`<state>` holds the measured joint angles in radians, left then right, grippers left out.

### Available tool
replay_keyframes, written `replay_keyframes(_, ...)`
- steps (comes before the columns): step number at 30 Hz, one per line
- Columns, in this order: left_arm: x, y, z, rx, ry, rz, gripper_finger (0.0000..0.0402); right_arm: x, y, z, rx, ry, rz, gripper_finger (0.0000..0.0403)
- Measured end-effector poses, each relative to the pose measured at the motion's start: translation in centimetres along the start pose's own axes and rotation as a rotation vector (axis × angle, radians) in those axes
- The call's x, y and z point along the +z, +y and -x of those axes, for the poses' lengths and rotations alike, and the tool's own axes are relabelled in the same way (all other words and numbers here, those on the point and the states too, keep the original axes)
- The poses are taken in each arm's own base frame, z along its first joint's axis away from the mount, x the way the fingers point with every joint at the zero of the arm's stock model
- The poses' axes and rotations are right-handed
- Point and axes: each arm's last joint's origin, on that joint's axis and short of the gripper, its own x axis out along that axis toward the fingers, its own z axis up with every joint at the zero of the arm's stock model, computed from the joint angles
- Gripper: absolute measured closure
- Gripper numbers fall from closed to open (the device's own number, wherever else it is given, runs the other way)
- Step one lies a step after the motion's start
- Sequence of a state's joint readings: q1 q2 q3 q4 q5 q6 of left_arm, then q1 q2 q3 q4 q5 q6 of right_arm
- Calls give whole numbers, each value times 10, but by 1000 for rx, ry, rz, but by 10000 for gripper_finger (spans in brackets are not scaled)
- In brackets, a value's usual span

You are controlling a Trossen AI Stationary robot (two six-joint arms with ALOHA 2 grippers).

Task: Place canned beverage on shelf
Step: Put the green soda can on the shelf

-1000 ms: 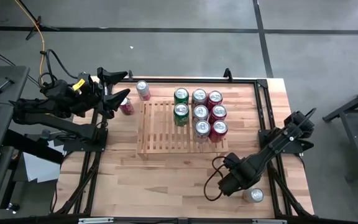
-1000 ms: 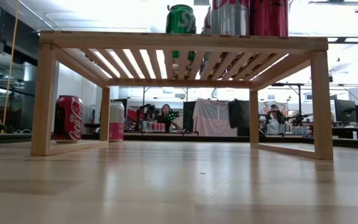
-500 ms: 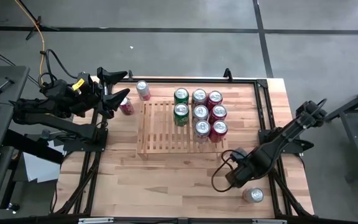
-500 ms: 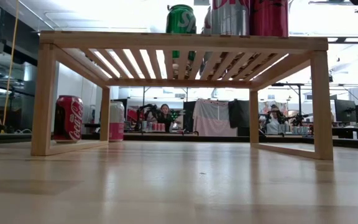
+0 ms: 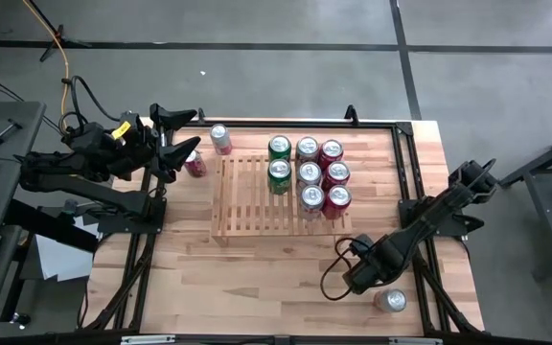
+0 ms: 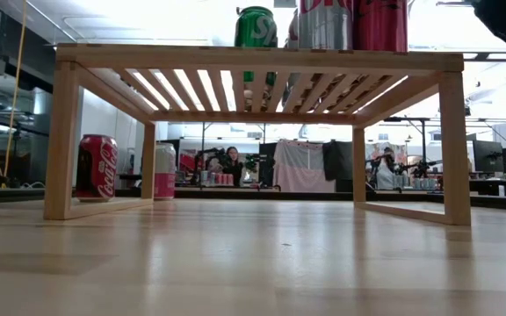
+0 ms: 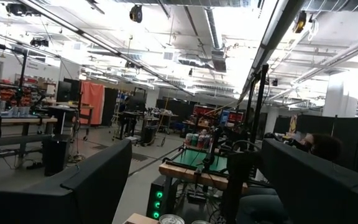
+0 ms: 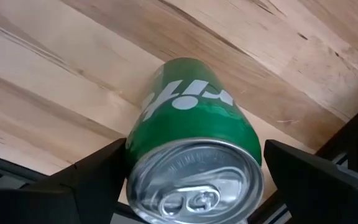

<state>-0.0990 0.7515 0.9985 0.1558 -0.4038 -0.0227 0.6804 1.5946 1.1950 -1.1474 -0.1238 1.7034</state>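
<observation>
The right tool [image 5: 370, 286] hangs low over the near right part of the desk [image 5: 276, 264], its two dark fingers [image 8: 92, 180] spread wide, one on either side of a green can [image 8: 194, 155] that stands upright on the wood. The can sits between the fingers with a gap showing on both sides, so nothing is gripped. In the high view its silver top [image 5: 389, 301] shows just beside the tool, toward the desk's near right corner.

The shelf [image 5: 247, 196], a low rack of light wooden slats, stands away from this tool, toward the middle of the desk. Its right half carries eight upright cans [image 5: 309, 173]: two green, three silver, three red. The left half is bare slats.

The left tool [image 5: 182, 153] waits off the shelf's far left corner, fingers also spread wide and holding nothing. A red can [image 5: 195, 165] stands just beside it, and a pink can [image 5: 220, 139] a little farther along the desk's back edge.
</observation>
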Motion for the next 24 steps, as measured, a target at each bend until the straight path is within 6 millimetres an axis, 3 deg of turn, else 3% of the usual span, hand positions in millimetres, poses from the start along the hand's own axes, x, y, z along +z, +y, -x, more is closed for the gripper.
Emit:
replay_keyframes(6, 0, 0, 0, 0, 0, 0, 51, 0, 0, -1, -2, 6, 12, 54)
replay_keyframes(11, 0, 0, 0, 1, 1, -1, 51, -2, 2, 4, 4, 28, 81, 112)
replay_keyframes(13, 0, 0, 0, 2, 2, -2, 51, -4, 6, 13, 36, 39, 136, 113)
replay_keyframes(17, 0, 0, 0, 5, 2, -38, 51, -9, 13, 46, 137, 48, 317, 113)
replay_keyframes(20, 0, 0, 0, 5, 3, -44, 51, -15, 19, 87, 292, 4, 505, 113)
replay_keyframes(24, -2, -1, -2, 5, 8, -47, 51, -13, 24, 149, 488, -197, 697, 113)
